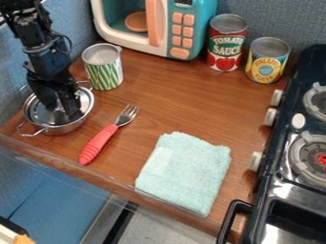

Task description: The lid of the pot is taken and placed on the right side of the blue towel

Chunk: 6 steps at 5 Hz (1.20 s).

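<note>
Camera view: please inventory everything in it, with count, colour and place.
Pot: one, silver, left side
Lid: one, silvery, apparently on the pot
Towel: one, light blue, lower centre
Fork: one, red handle, between pot and towel
Striped can: one, green and white, behind the pot
Toy microwave: one, teal and white, top
Disc: one, peach, inside the microwave
Large can: one, red label, right of microwave
Smaller can: one, yellow label, beside it
Stove: one, black, right edge
Counter: one, brown, centre
Wall: blue, behind
Arm: one, black, upper left
Gripper: one, black, at the pot
</note>
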Each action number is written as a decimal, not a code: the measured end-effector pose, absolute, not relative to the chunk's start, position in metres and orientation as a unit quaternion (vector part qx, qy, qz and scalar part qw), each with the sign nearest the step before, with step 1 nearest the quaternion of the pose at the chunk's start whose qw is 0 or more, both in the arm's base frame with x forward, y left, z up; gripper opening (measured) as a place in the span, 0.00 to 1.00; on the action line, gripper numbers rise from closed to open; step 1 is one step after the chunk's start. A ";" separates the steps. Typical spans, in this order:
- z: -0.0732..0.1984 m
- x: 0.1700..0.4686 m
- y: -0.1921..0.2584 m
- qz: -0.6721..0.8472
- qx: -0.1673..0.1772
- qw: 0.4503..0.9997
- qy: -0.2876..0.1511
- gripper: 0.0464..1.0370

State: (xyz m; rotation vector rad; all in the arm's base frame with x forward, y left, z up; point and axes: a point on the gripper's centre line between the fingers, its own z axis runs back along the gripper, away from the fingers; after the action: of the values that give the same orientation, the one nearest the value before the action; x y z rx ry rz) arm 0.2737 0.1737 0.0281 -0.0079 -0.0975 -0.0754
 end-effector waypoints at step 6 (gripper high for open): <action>0.093 0.317 0.095 -0.119 0.034 0.989 -0.083 0.01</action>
State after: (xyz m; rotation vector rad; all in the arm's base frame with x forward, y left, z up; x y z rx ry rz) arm 0.3166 0.0954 0.0929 0.0690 -0.1662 -0.2394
